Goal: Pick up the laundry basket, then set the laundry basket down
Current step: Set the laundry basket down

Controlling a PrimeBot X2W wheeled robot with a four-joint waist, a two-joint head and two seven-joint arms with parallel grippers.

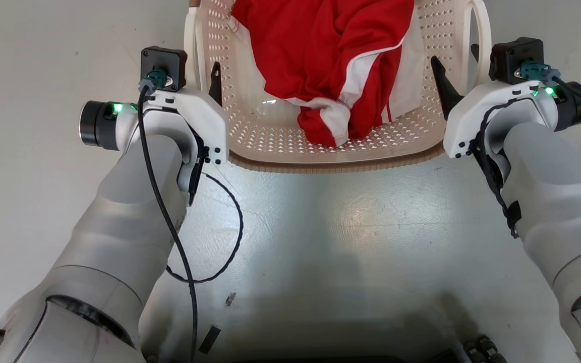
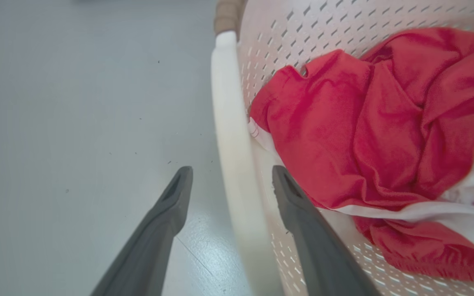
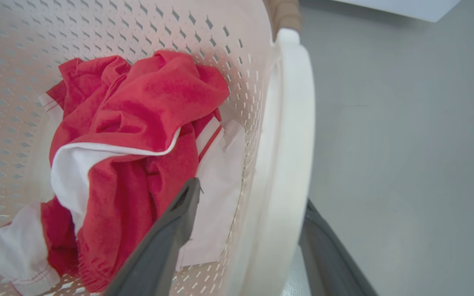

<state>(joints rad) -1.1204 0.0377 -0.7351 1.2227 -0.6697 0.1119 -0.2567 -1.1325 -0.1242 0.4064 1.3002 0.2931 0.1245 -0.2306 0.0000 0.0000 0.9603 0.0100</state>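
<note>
The laundry basket (image 1: 270, 138) stands on the floor straight ahead, cream-white and perforated, with a brown rim (image 1: 331, 164). A red and white garment (image 1: 331, 55) lies inside it. My left gripper (image 1: 204, 75) is open, its two dark fingers either side of the left loop handle (image 2: 231, 135), one finger outside and one inside the basket. My right gripper (image 1: 459, 70) is open the same way around the right loop handle (image 3: 290, 135). In the left wrist view a gap shows between each finger (image 2: 177, 197) (image 3: 185, 205) and the handle.
Pale grey floor (image 1: 351, 232) surrounds the basket. A black cable (image 1: 235, 242) loops from my left forearm over the floor. My dark base sits at the bottom edge of the head view. A white object's edge (image 3: 405, 6) shows beyond the basket in the right wrist view.
</note>
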